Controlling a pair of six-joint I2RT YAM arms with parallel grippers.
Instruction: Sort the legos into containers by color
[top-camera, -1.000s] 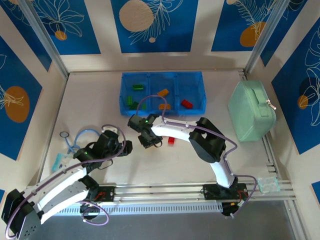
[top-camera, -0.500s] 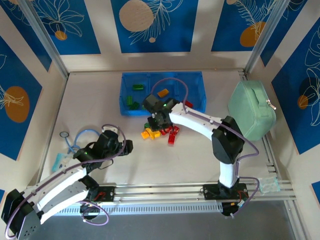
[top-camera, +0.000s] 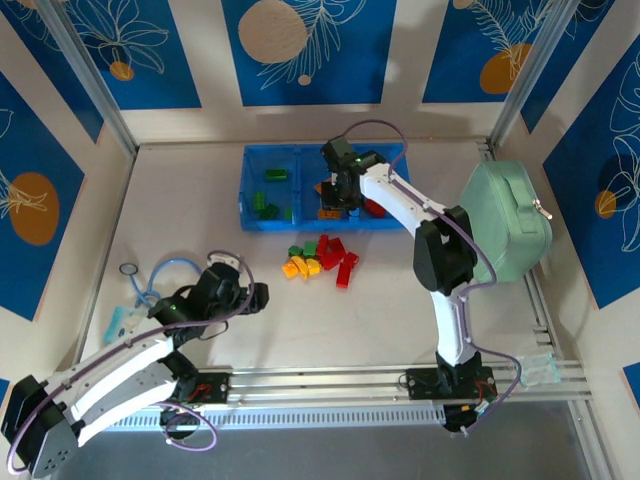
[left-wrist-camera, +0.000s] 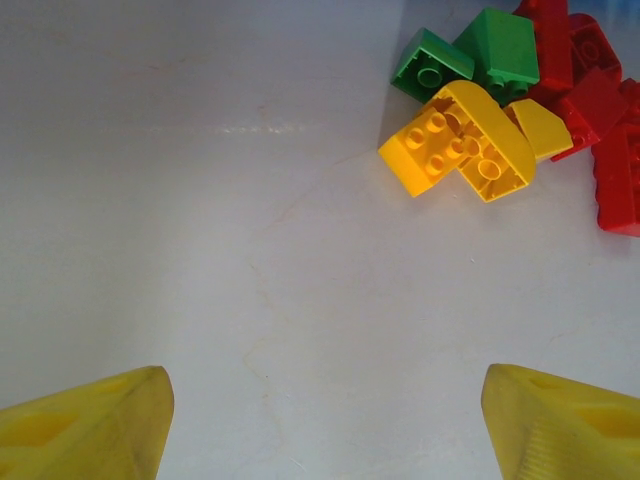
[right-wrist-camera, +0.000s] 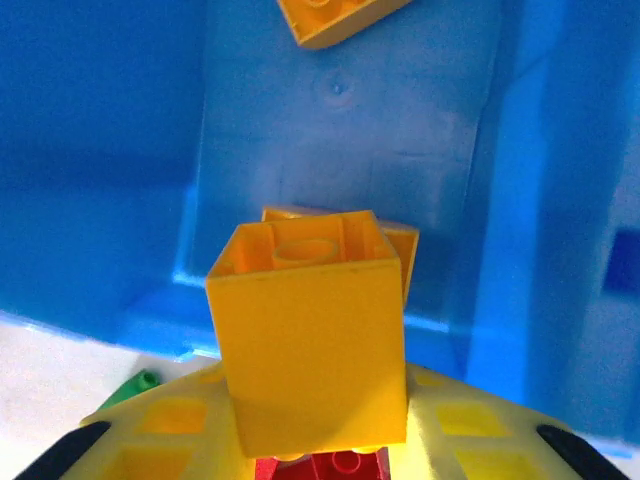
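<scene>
The right hand (top-camera: 338, 192) reaches over the blue tray (top-camera: 325, 148) at the 12 o'clock side of the bench (top-camera: 190, 200). It pinches a square yellow brick (right-wrist-camera: 310, 330) between its two fingers (right-wrist-camera: 150, 440). In the right wrist view that brick sits over the middle compartment (right-wrist-camera: 400, 130); whether it touches the floor there I cannot tell. A second yellow brick (right-wrist-camera: 408, 250) lies just behind it, and an orange brick (right-wrist-camera: 330, 15) lies farther on at 12 o'clock. From above, green bricks (top-camera: 268, 205) lie in the left compartment and a red brick (top-camera: 373, 208) in the right one.

The left hand (left-wrist-camera: 320, 420) hovers low over bare bench, its fingers spread wide with nothing between them. At its 1 o'clock sits the loose pile (top-camera: 320, 255): three yellow pile bricks (left-wrist-camera: 455, 150) touching, green pile bricks (left-wrist-camera: 432, 65) just beyond, red pile bricks (left-wrist-camera: 600, 110) at 3 o'clock of those. A mint-green zip case (top-camera: 503, 220) rests at the tray's 3 o'clock.
</scene>
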